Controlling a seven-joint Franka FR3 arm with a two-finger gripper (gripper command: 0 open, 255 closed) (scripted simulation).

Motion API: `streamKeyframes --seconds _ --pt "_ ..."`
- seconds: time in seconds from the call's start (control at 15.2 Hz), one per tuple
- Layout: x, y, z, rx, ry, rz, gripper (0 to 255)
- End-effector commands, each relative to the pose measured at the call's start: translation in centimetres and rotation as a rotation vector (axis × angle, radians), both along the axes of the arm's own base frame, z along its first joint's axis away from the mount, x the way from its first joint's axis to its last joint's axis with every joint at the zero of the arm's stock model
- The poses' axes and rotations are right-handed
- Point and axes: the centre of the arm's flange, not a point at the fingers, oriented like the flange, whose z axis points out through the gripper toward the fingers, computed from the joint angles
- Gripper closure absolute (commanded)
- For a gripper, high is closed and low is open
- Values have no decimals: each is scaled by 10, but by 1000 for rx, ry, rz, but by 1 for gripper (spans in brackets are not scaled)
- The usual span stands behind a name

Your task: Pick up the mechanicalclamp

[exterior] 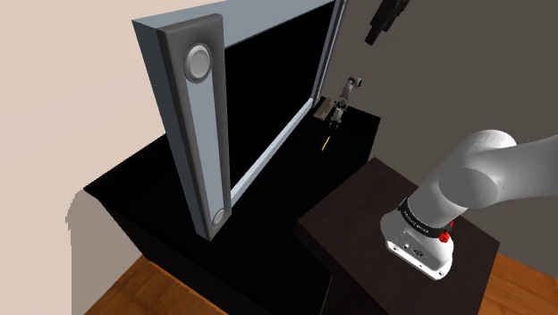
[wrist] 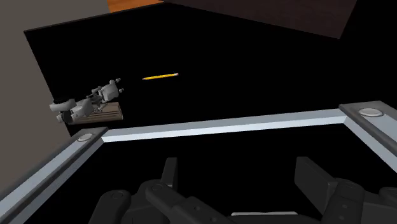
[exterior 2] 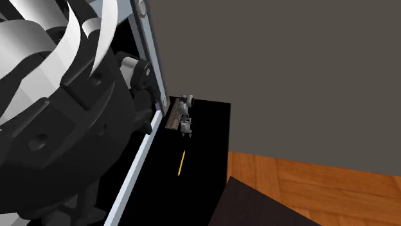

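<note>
While the all-black two-finger gripper [wrist: 236,167] hangs with its fingers [wrist: 168,173] spread wide and nothing between them, the grey mechanical clamp [wrist: 89,108], beside a small brown plate, lies on the flat black table top [wrist: 254,70], well apart from the gripper. The clamp rests just beside a corner of the pale grey frame [wrist: 222,125] of a large black screen, and close to the dull grey wall [wrist: 13,63]. Its long axis runs from the wall side out across the table: the thick handle end points toward the wall, and the narrower end points toward a thin yellow pencil [wrist: 160,76], which lies near it but does not touch it. In the shoulder view the clamp [exterior: 338,103] shows its handle tilted upward, the pencil [exterior: 327,141] lies roughly in line with it, and the gripper [exterior: 386,20] hangs high above both. The second exterior view shows the clamp [exterior 2: 182,117] against the frame's edge.
</note>
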Motion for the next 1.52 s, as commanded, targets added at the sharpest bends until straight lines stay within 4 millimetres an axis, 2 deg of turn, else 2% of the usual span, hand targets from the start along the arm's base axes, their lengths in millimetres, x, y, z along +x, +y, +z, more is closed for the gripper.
streamKeyframes --seconds 0.0,0.73,1.45 --pt "0 0 0 0 0 0 0" --pt "62 -120 -70 59 26 -45 0" --pt "116 -239 -148 118 52 -89 0"
